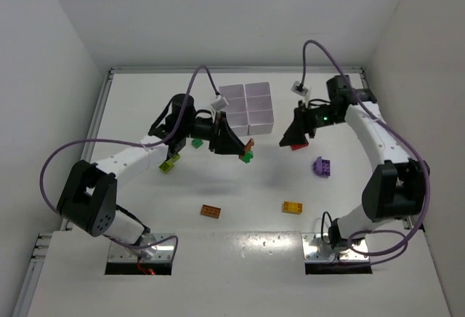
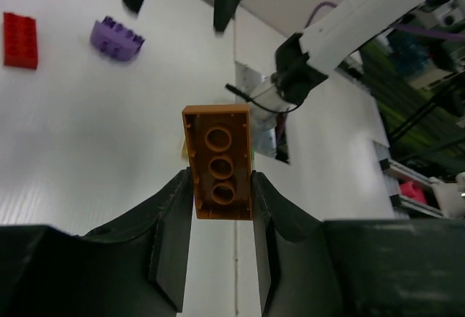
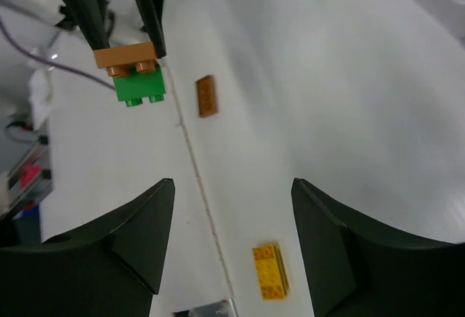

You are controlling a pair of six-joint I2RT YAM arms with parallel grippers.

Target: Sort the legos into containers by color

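My left claw [image 2: 221,183] pinches a glossy orange-brown brick [image 2: 218,158] by its long sides. Its hollow underside shows three round tubes, and a green studded brick [image 3: 141,89] is stuck against it. My right claw [image 3: 232,183] is spread wide, holding nothing, above the smooth white table [image 1: 240,186]. The white six-celled tray [image 1: 246,110] sits just beyond the held brick. A red brick [image 1: 298,145], a purple brick [image 1: 321,166] and a yellow brick [image 1: 293,206] lie well apart, with open tabletop between them.
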